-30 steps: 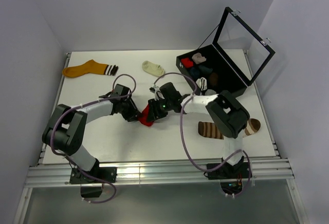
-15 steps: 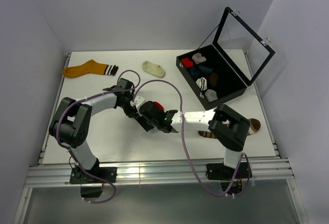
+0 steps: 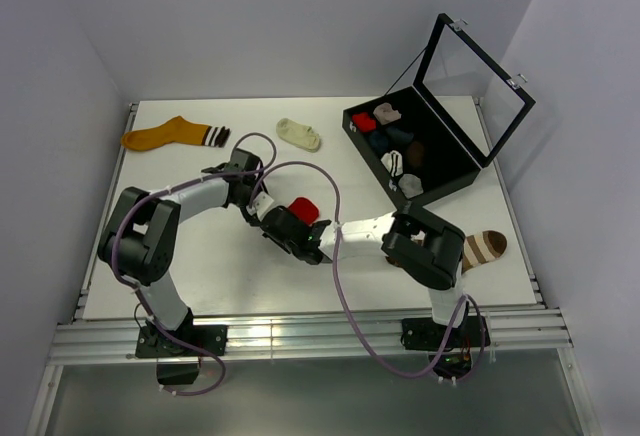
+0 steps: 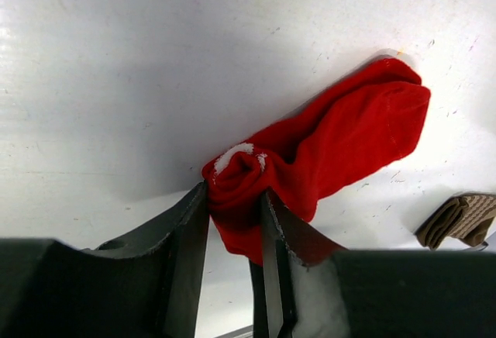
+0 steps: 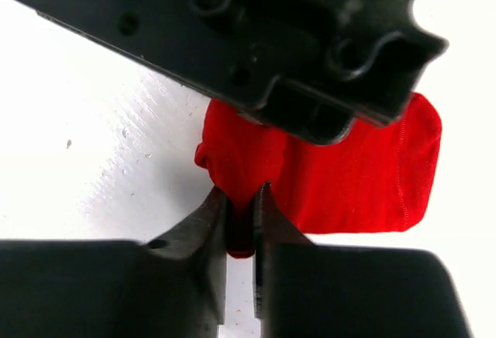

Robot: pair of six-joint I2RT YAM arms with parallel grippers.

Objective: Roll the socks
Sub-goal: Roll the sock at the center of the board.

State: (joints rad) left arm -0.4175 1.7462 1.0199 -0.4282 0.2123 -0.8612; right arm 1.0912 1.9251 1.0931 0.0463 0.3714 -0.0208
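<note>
at far right, the black case (image 3: 450, 151) holds rolled socks (image 3: 388, 136); left pincer (image 4: 235, 222) and right pincer (image 5: 242, 222) pinch the red sock (image 4: 341, 140).

There are no words, numbers, labels or signs that can be read in any of these pictures.
</note>
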